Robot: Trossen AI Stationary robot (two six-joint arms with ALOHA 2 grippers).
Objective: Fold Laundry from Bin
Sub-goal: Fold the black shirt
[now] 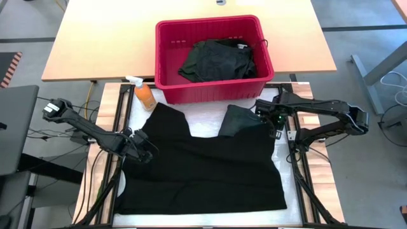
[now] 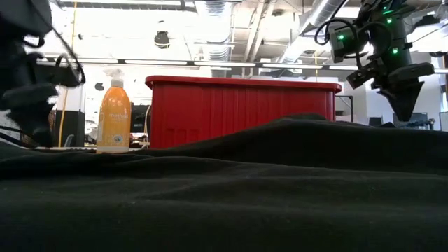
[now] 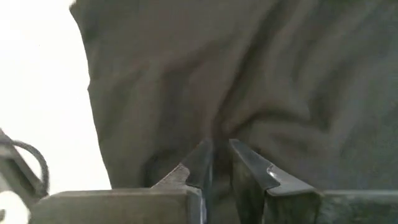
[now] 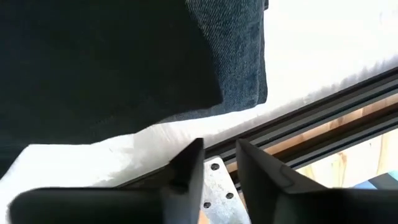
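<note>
A black T-shirt (image 1: 203, 172) lies spread flat on the white table top, and at its right sleeve (image 1: 240, 121) some dark blue denim shows. More dark laundry (image 1: 216, 60) lies in the red bin (image 1: 210, 89) at the table's far edge. My left gripper (image 1: 145, 151) is low at the shirt's left side and shut on its cloth. My right gripper (image 1: 275, 127) hangs above the table's right rail beside the blue denim. It is empty, with a narrow gap between its fingers (image 4: 186, 165). My left gripper pinches the shirt's cloth near its left side edge, below the left sleeve (image 3: 217, 127), between its two fingers. The fingers come slanting down from the table's left. Wrinkles run together at the fingertips, and the rest of the shirt lies flat on the table.
An orange spray bottle (image 1: 145, 95) stands left of the bin, close to the shirt's left sleeve. Aluminium rails (image 1: 299, 172) run along both sides of the white work surface. A wooden table (image 1: 95, 44) carries the bin behind.
</note>
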